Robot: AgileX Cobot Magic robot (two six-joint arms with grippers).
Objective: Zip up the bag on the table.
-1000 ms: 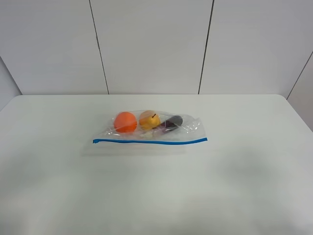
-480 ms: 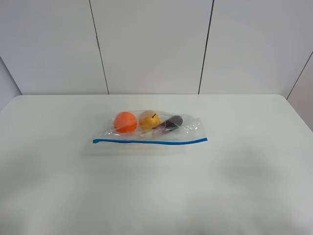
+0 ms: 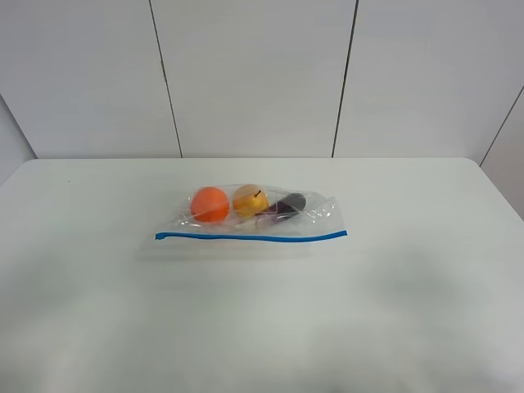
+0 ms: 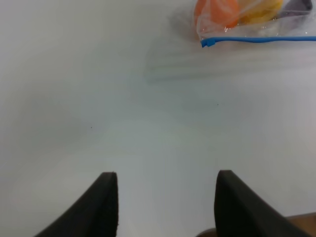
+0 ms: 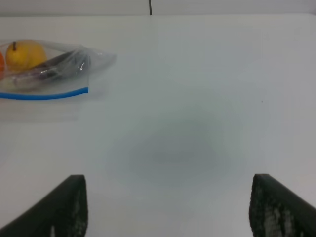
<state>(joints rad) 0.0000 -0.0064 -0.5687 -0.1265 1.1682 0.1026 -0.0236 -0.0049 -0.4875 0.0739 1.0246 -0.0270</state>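
Bag (image 3: 260, 217) lies flat mid-desk (image 3: 98, 311), blue strip (image 3: 250, 237) along its near long edge. Inside, from my left: orange ball (image 3: 210, 204), yellow pear (image 3: 250, 201), dark purple item (image 3: 285, 205), all bunched at the far side of the bag. My left tool (image 4: 165, 197) hangs over bare desk, jaws apart, nothing between them; the bag's left corner is well ahead of it. My right tool (image 5: 168, 207) also over bare desk, jaws wide apart, empty; the bag's right end is off to its left, well apart. Neither tool shows in the high view.
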